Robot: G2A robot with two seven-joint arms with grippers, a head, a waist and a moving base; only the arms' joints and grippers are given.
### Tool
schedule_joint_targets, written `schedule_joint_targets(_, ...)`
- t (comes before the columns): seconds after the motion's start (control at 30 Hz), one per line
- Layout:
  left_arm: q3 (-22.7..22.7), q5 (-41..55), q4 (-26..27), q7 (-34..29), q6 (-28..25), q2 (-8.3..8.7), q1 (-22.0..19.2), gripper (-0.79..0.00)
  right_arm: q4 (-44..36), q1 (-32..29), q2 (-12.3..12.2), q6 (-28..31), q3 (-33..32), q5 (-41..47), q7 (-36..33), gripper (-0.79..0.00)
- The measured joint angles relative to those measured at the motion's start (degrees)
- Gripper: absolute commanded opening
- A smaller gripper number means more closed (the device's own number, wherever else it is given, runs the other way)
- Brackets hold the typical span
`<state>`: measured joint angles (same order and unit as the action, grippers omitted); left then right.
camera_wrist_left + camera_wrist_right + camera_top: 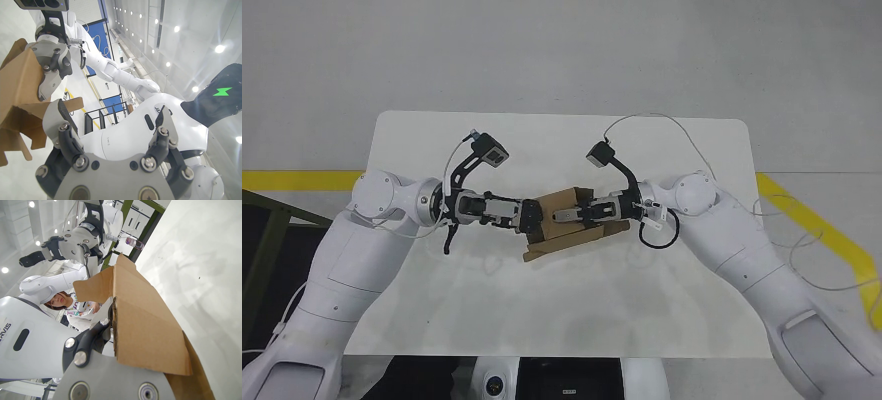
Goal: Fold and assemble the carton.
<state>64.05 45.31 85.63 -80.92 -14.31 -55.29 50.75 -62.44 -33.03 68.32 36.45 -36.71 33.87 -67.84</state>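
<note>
nearest us, the left gripper (112, 106) stands spread wide, one fingertip (63, 110) just beside a flap (75, 103) of the brown carton (545, 246). we see the white table (662, 300) on a pale grey floor (542, 50) with a yellow line (292, 180); ceiling lights (219, 48) and blue panels (94, 36) mark the hall. the carton sits mid-table between both grippers. the right gripper (564, 214) seems to pinch one carton wall. wall lettering (107, 86) is too small for us to read.
</note>
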Motion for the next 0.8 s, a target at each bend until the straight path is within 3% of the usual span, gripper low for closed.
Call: schedule_joint_targets(0.8, -0.13, -4.05, 1.63, -0.15, -1.49, -0.52, 0.55, 0.0, -0.1, -1.18, 0.79, 0.78, -0.7, 0.21, 0.77, -0.785)
